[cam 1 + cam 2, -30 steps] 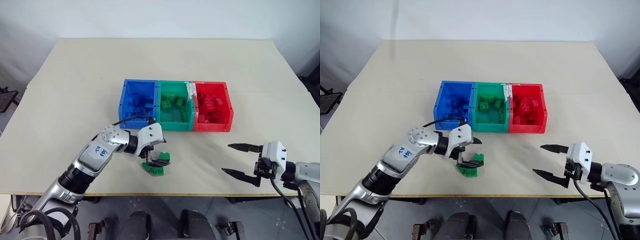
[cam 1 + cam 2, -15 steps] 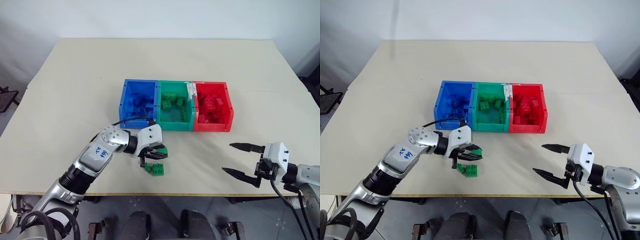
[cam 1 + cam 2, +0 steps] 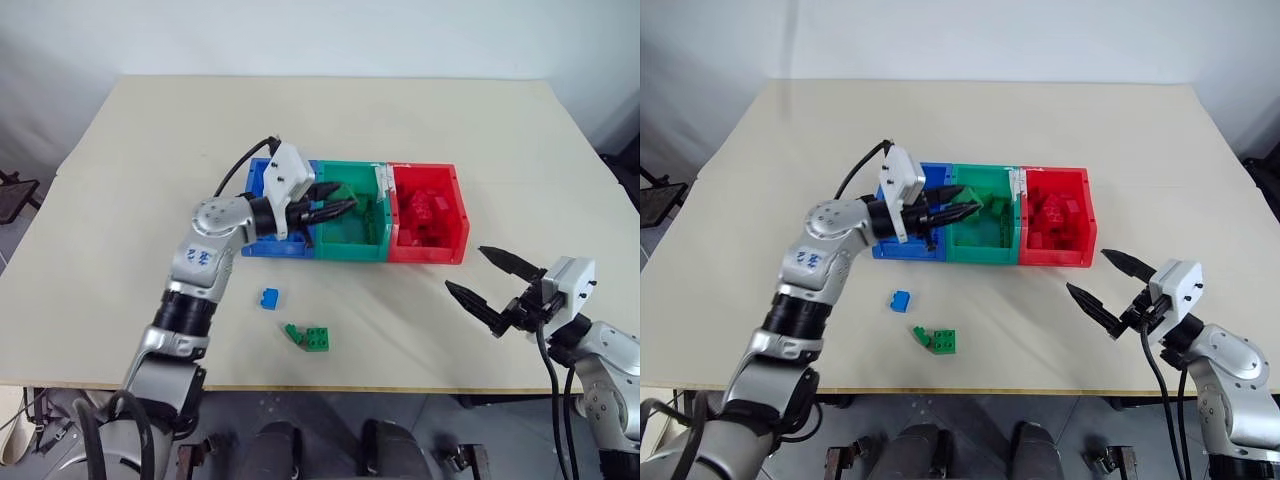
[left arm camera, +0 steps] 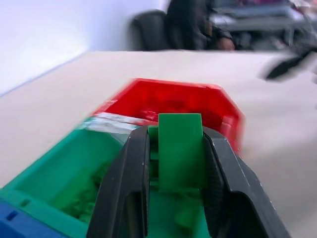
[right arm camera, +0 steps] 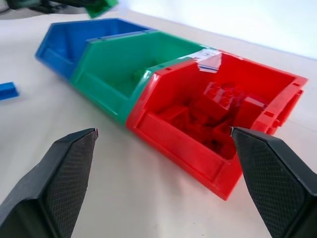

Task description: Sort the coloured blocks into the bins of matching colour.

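Left tool (image 4: 176, 163): fingers closed on a green block (image 4: 179, 148), which stands upright between the two pads. Seen from the head, the tool points level toward 3 o'clock, tips over the near-left part of the green bin (image 3: 352, 240). Judgement: the block is carried high so it clears the bin wall and can drop straight in; release has not yet happened.

Right tool (image 3: 492, 283): fingers spread wide, nothing between them. It hovers off the tabletop (image 3: 120, 180) at about 4 o'clock from the red bin (image 3: 430, 245), well apart from it, aimed toward the bins. Likely parked out of the left arm's way.

Bins: blue bin (image 3: 256, 245), green, red, joined in a row from 9 to 3 o'clock at mid-tabletop. Each already holds blocks of its own colour.

Left to sort, both on the tabletop toward 6 o'clock from the blue bin:
- small blue block (image 3: 269, 297), lying flat.
- green block cluster (image 3: 309, 337), just beyond it at 5 o'clock; looks like two pieces joined or touching, cannot tell which.

Writing: a handwritten blue mark on the left forearm (image 3: 203, 255), not legible. A whitish strip of tape or label (image 3: 381, 182) on the wall between green and red bins; no text readable.
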